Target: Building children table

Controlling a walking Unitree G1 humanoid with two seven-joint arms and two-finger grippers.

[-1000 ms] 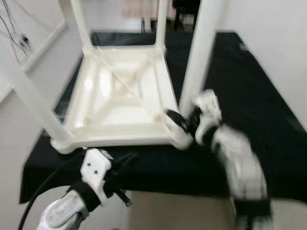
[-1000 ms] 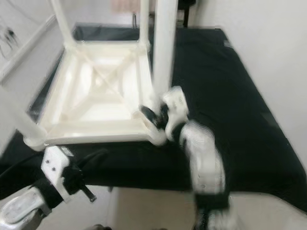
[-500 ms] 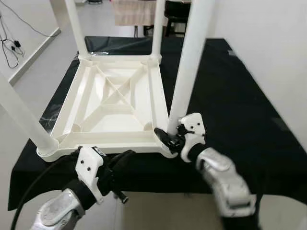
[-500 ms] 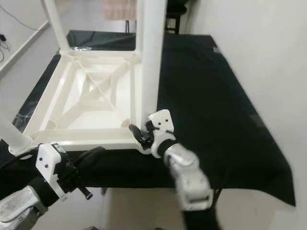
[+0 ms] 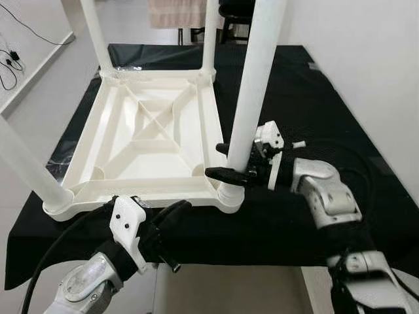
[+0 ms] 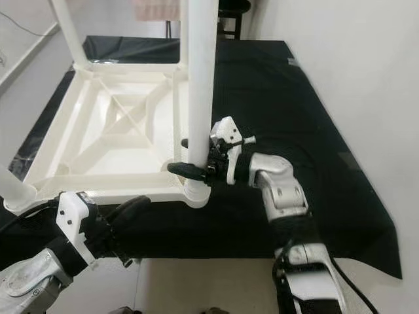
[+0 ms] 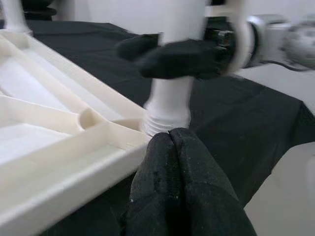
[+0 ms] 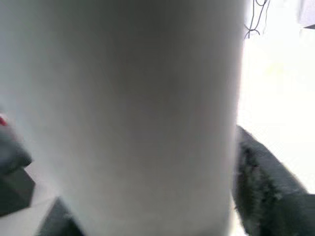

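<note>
A white plastic children's table (image 5: 150,131) lies upside down on a black cloth, its legs pointing up. My right gripper (image 5: 229,161) reaches in from the right and is shut on the near-right leg (image 5: 255,78) just above its corner socket, one black finger on each side. In the right wrist view that leg (image 8: 138,108) looms close, with one finger (image 8: 266,191) beside it. My left gripper (image 5: 178,209) is shut, its fingertips (image 7: 172,142) just below the table's front rim beside the same socket.
The black-covered worktop (image 5: 314,98) extends to the right, bounded by a white wall. Its front edge runs just under the white table. Three more legs stand at the near left (image 5: 26,163), far left (image 5: 91,33) and far right (image 5: 211,33). Cables (image 5: 10,59) hang on the wall at left.
The camera has shifted. My right arm has swung out to the right, and its fingers have gone from the corner socket to either side of the leg. The left gripper stays under the rim.
</note>
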